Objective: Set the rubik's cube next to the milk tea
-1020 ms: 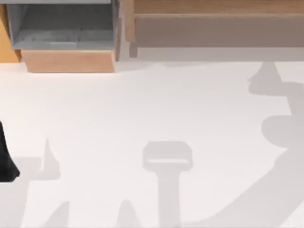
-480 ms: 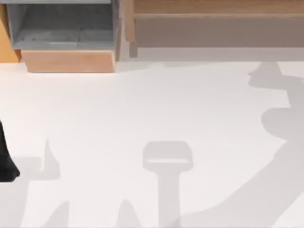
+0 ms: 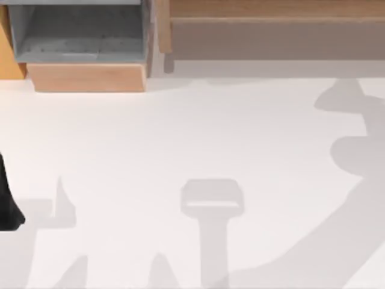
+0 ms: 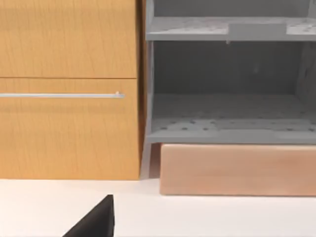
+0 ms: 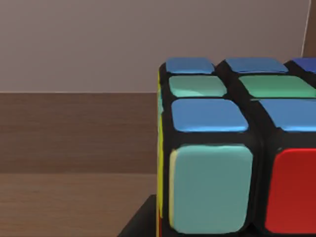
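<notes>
- The multicoloured rubik's cube (image 5: 222,148), with blue, green, red and pale teal stickers on a black frame, sits very close in front of the right wrist camera. A brown wooden panel (image 5: 74,128) is behind it.
- A black wedge (image 5: 140,223) juts out under the cube's near edge. I judge it to be part of the right gripper. I cannot tell whether that gripper clamps the cube or merely stands by it.
- What has just changed is the right arm's grey shadow (image 3: 355,156) on the white table (image 3: 180,132), well to the right of the grey open shelf unit (image 3: 78,30).
- A second ago that shadow's pointed top stood nearer the shelf unit, and half a second ago it was still a peak. It is still a peak now, a little farther from the shelf unit.
- My reading is that the right arm is in motion above the table, probably carrying the cube. The placing step is therefore not yet done.
- The left arm (image 3: 7,198) is a black shape at the table's edge, below and left of the shelf unit. It looks the same in all three top views, so it seems parked.
- A black sliver (image 4: 94,222) shows in the left wrist view, facing the shelf unit. Whether the left gripper is spread or closed I cannot tell.
- The pale wooden block (image 3: 87,77) under the shelf unit has not moved.
</notes>
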